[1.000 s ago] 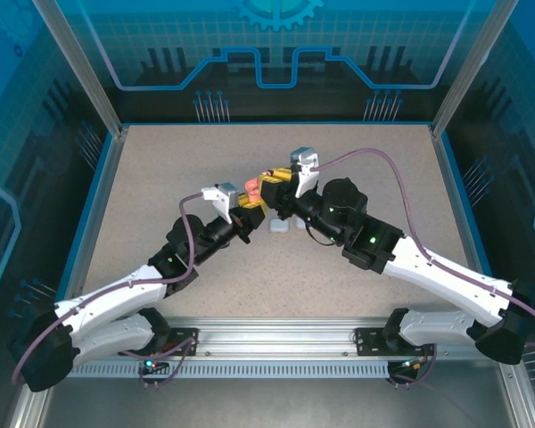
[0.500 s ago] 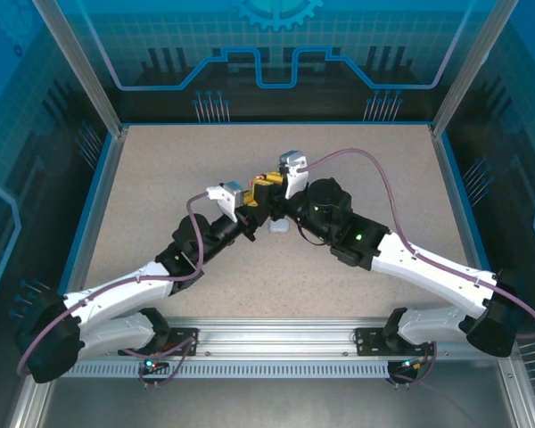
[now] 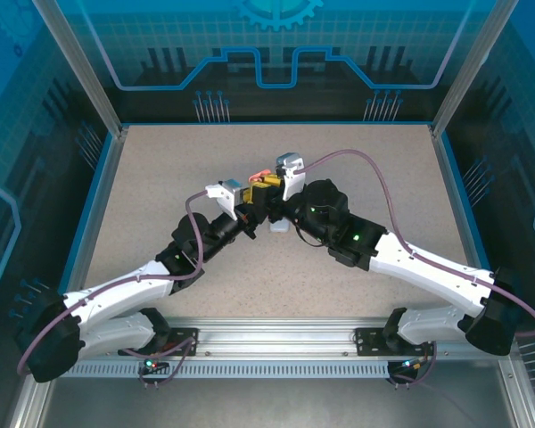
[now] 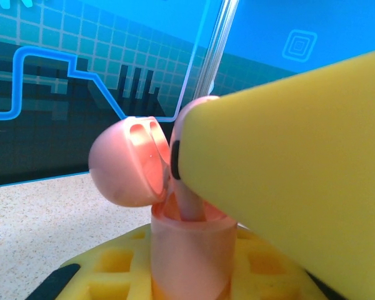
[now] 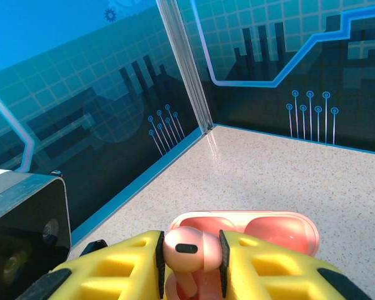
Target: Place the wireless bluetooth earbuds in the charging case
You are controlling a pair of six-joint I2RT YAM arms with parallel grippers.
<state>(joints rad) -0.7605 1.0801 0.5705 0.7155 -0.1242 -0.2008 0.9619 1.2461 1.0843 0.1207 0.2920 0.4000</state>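
**Item 1: salmon earbud** (image 5: pixel 182 247). Glossy moulded plastic, rounded head w/ dark oval vent, short stem pointing down. The right gripper (image 5: pixel 189 270) pinches it at the head between black pads (image 5: pixel 223 267), jaws clamped on it. Gripping the head leaves the stem free to enter its socket.

**Item 2: salmon charging case** (image 4: pixel 190 247). Smooth, rounded body, soft sheen. The hinged lid (image 4: pixel 128 164) is swung back, w/ two moulded hollows inside. The left gripper (image 4: pixel 190 278) holds the body upright, jaws tight on its sides. Mouth faces up so the other arm can come in from above. Position: over mid-table, nearer the far edge.

**Relation:** left wrist view puts the stem at the case mouth. How deep it sits can't be read, since the right finger (image 4: pixel 287 175) blocks much of the view.

**Fingers:** yellow hard plastic, lattice pockets cast in.

**Table** (image 3: pixel 152 178): speckled beige, fine grain, blue rim.

**Also:** small white rounded obj (image 3: pixel 279 227) lying on the table, just nearside of the grippers.

**Status (est.):** insertion step in hand; a straight, gentle lowering is prob. what remains.
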